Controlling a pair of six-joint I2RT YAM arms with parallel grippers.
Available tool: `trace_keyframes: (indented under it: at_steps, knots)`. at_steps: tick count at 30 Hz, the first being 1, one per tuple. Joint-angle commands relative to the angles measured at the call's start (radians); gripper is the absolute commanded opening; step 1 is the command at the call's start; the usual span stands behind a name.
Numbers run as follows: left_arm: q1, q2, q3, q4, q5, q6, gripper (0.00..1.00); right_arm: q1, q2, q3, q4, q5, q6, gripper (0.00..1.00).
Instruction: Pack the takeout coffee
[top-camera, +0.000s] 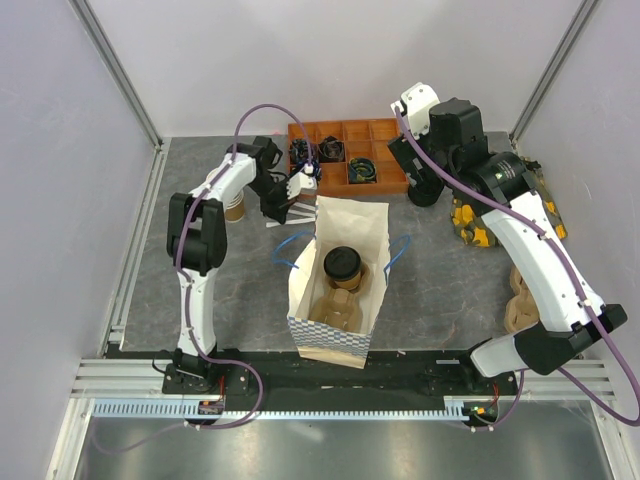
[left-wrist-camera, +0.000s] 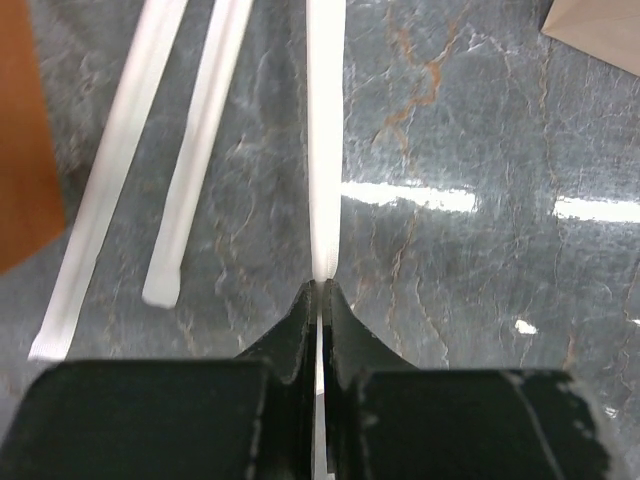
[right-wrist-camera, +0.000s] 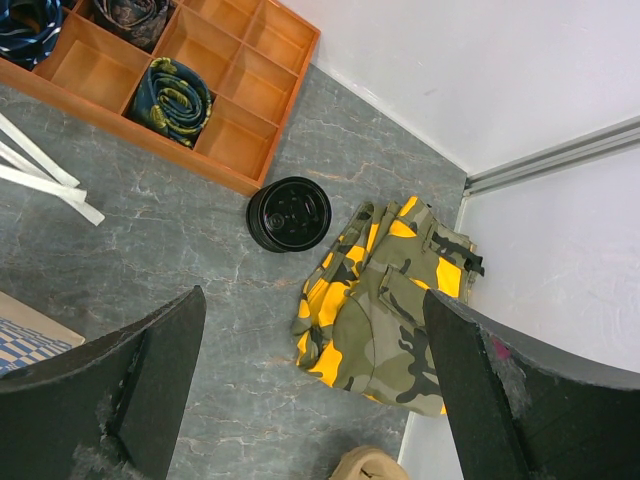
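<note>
The takeout coffee (top-camera: 342, 266), a kraft cup with a black lid, stands inside the open paper bag (top-camera: 372, 225) at the table's middle, in a brown cup carrier (top-camera: 334, 312). My left gripper (top-camera: 287, 203) is behind the bag's left corner, low over the table. In the left wrist view it (left-wrist-camera: 322, 285) is shut on the end of a white paper-wrapped straw (left-wrist-camera: 325, 150). My right gripper (top-camera: 409, 170) is raised at the back right, jaws wide open and empty (right-wrist-camera: 312, 300), above the table near a stack of black lids (right-wrist-camera: 289, 213).
Two more wrapped straws (left-wrist-camera: 195, 170) lie left of the held one. An orange divided tray (top-camera: 345, 155) stands at the back. Lidless cups (top-camera: 235, 207) stand back left. A camouflage cloth (right-wrist-camera: 390, 300) and spare carriers (top-camera: 522, 300) lie at the right.
</note>
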Motion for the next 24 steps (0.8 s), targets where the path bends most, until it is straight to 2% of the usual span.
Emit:
trace_keyframes:
  at_steps: [1, 6, 15, 24]
  knots:
    - [0.024, -0.081, 0.026, 0.006, 0.035, -0.066, 0.02, -0.005, -0.036, 0.039, 0.01, 0.018, 0.01, 0.98]
    - [0.047, -0.123, 0.035, 0.006, 0.083, -0.118, 0.02, -0.005, -0.03, 0.06, 0.006, 0.003, 0.022, 0.98]
    - [0.101, -0.149, 0.141, -0.005, 0.16, -0.235, 0.02, -0.003, 0.013, 0.152, 0.016, -0.031, 0.064, 0.98]
    - [0.15, -0.242, 0.205, 0.107, 0.301, -0.46, 0.02, -0.005, 0.024, 0.243, 0.025, -0.089, 0.122, 0.98]
